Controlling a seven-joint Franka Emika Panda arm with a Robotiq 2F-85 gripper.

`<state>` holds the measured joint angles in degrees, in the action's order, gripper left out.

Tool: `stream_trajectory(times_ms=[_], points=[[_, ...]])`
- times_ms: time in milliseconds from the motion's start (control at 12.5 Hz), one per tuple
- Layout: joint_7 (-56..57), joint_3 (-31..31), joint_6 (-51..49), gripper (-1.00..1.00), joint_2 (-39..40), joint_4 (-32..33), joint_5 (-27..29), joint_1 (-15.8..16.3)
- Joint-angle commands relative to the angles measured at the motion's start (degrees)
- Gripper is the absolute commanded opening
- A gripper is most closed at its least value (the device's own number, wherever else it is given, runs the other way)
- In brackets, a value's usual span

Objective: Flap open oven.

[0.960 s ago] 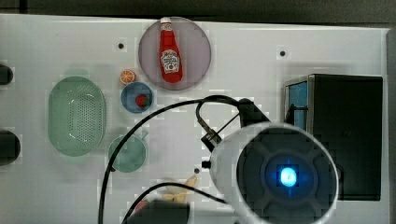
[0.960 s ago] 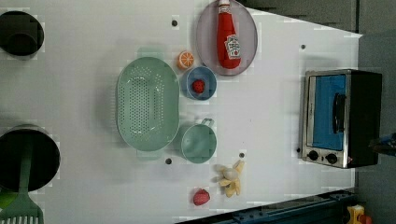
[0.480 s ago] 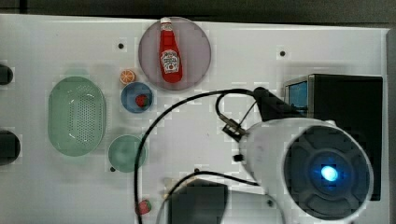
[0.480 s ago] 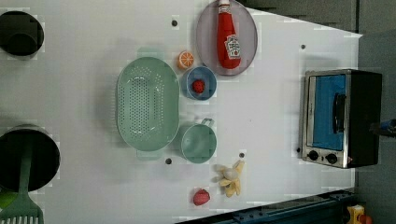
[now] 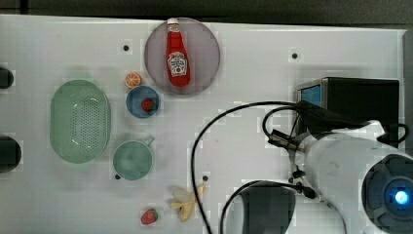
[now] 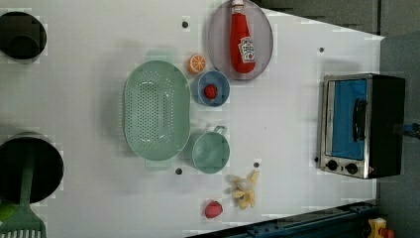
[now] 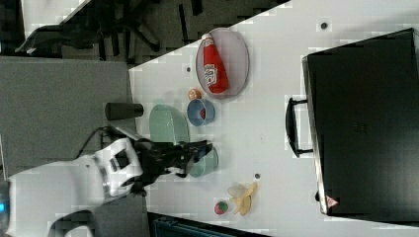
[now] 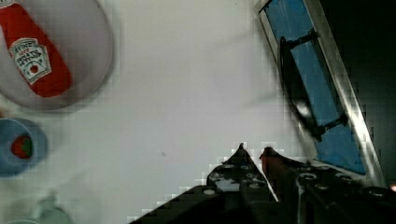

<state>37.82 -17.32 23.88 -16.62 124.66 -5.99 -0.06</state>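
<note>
The oven (image 6: pixel 364 126) stands at the left view's right edge of the white table, its blue door (image 6: pixel 346 119) shut and the black bar handle (image 6: pixel 359 120) across it. In the wrist view the door (image 8: pixel 322 93) and handle (image 8: pixel 299 93) lie just ahead of my gripper (image 8: pixel 253 149). Its two black fingertips stand a narrow gap apart with nothing between them, short of the handle and not touching it. In the right view the gripper (image 7: pixel 205 145) hangs above the table, well away from the handle (image 7: pixel 291 126). My white arm (image 5: pixel 350 170) covers the oven's (image 5: pixel 363 95) near side in the top view.
A ketchup bottle (image 5: pixel 177 53) lies on a grey plate (image 5: pixel 204 53). Nearby are an orange slice (image 5: pixel 133 79), a blue bowl (image 5: pixel 139 95) holding a strawberry, a green colander (image 5: pixel 80 121), a green cup (image 5: pixel 132 159), a banana (image 5: pixel 186 200) and a loose strawberry (image 5: pixel 149 216). Black cables (image 5: pixel 214 131) loop from the arm.
The arm has swung toward the top view's right, up to the oven's door side. The oven and the other objects have not moved.
</note>
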Motion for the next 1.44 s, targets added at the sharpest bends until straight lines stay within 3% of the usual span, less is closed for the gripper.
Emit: stream_trajectory(times_ms=[80, 320, 640, 1440], points=[[14.22, -2.45, 3.61, -0.65, 2.9, 2.52, -1.34, -0.36], [20.72, -5.95, 9.33, -0.65, 6.8, 2.5, -1.32, -0.69], [21.43, -9.36, 14.04, -0.65, 11.91, 2.5, -1.26, -0.72], [21.46, -10.38, 23.29, -0.65, 24.08, 2.52, -1.19, -0.8]])
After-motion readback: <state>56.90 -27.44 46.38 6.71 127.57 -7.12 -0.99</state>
